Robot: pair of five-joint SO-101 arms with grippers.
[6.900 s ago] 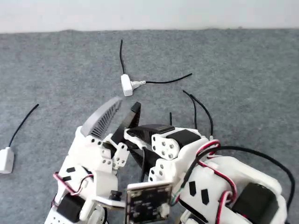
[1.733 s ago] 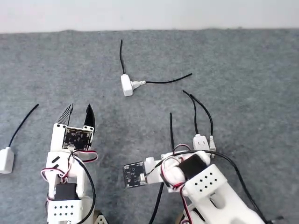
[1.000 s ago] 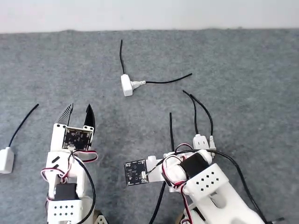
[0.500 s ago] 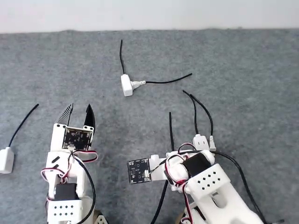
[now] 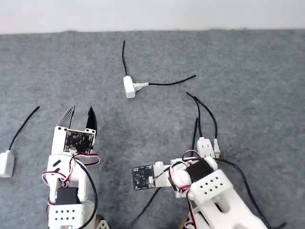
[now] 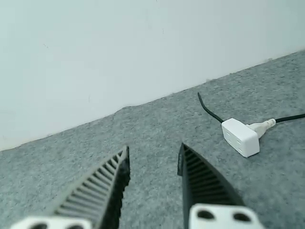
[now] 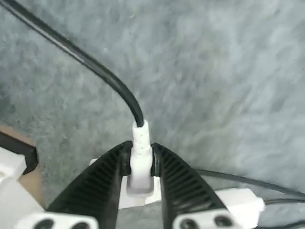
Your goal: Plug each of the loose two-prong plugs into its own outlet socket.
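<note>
My right gripper is shut on a white two-prong plug, whose black cord runs away over the carpet. The plug's lower end meets a white outlet block; I cannot tell whether it is seated. From above, that outlet lies at the tip of the right arm, with another white plug beside it. My left gripper stands open over bare carpet. Farther off lies a second outlet with a plug in its side.
A third white outlet with a short black cord lies at the left edge of the grey carpet. Loose black cords curl beyond the right arm. A pale wall bounds the far side.
The right arm has turned at the wrist with the plug held, its camera board sliding right. The held cord shifted with the arm. The left arm moved down and to the left.
</note>
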